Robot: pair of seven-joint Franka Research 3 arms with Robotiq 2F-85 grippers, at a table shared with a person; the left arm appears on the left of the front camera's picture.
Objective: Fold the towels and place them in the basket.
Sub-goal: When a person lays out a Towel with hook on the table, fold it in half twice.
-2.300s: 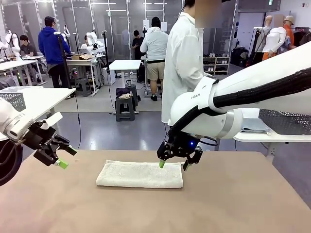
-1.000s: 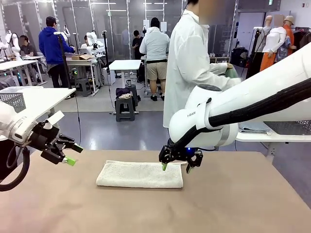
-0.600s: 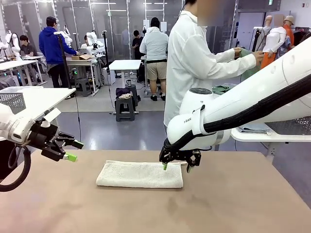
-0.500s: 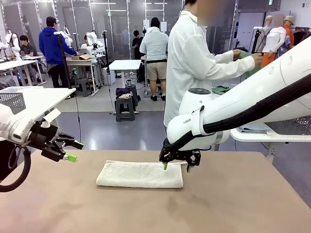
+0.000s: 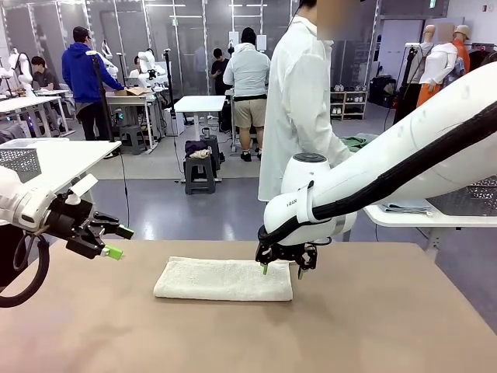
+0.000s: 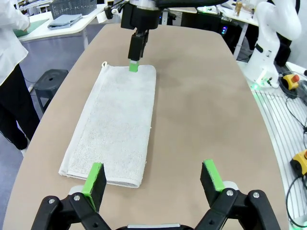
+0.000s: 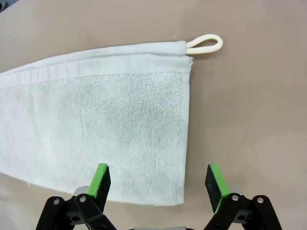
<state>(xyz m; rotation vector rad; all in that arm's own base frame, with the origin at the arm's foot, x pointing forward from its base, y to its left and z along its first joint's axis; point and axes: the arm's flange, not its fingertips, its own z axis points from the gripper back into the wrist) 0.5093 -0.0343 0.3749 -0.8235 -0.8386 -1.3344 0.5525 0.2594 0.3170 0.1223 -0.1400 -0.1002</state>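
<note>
A cream-white towel (image 5: 224, 280) lies folded into a long strip on the brown table (image 5: 373, 326). My right gripper (image 5: 281, 270) hangs open just above its right end. In the right wrist view the short edge of the towel (image 7: 96, 129) runs between the spread fingers, and the corner loop (image 7: 205, 44) points away. My left gripper (image 5: 116, 241) is open in the air left of the towel. In the left wrist view the towel (image 6: 115, 134) stretches away from my left gripper (image 6: 153, 176). A dark mesh basket (image 5: 458, 194) stands on the side table at the right, beside a folded grey-blue towel (image 5: 408, 203).
A person in a white lab coat (image 5: 299, 101) stands at the far side, with a green cloth (image 5: 356, 143) at hip height. Another mesh bin (image 5: 22, 161) sits on the white table at the left. The table has free room in front of and to the right of the towel.
My right gripper has sunk a little closer to the towel's right end. The person's outstretched arms with the green cloth have come down. My left gripper has barely moved.
</note>
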